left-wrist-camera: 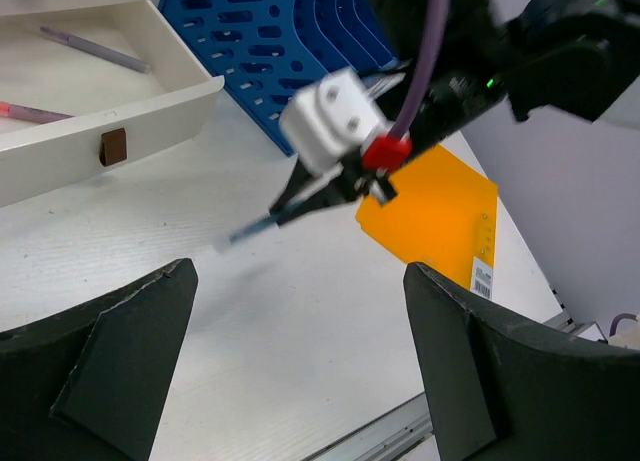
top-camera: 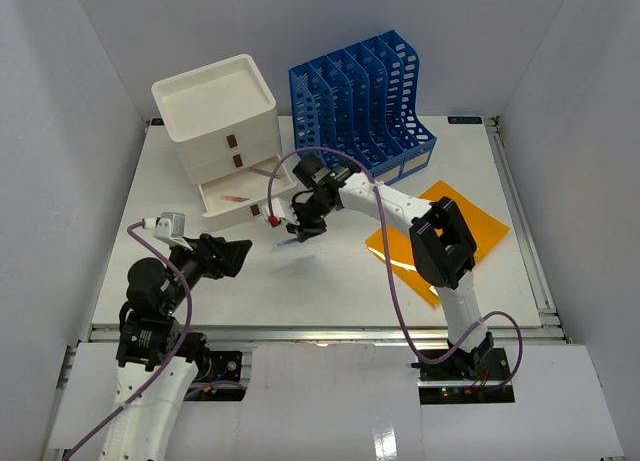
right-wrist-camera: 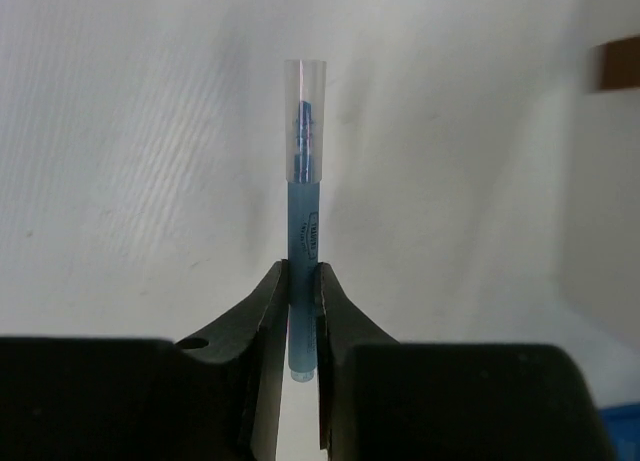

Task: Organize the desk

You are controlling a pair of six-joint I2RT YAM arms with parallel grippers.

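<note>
The desk [top-camera: 320, 281] is a wide white tabletop with a metal rail. My right gripper [top-camera: 296, 233] is shut on a blue pen [right-wrist-camera: 302, 211] with a clear cap and holds it above the desk, just in front of the open bottom drawer [top-camera: 232, 193] of the white drawer box [top-camera: 215, 116]. The pen also shows in the left wrist view [left-wrist-camera: 262, 224]. The open drawer [left-wrist-camera: 90, 101] holds a pink pen [left-wrist-camera: 35, 112] and a purple pen [left-wrist-camera: 95, 49]. My left gripper [top-camera: 245, 256] is open and empty over the desk's front left.
A blue file rack [top-camera: 360, 96] stands at the back, right of the drawer box. An orange folder [top-camera: 445, 236] lies flat on the desk's right side, partly under my right arm. The desk's front rail [top-camera: 320, 331] runs along the near edge.
</note>
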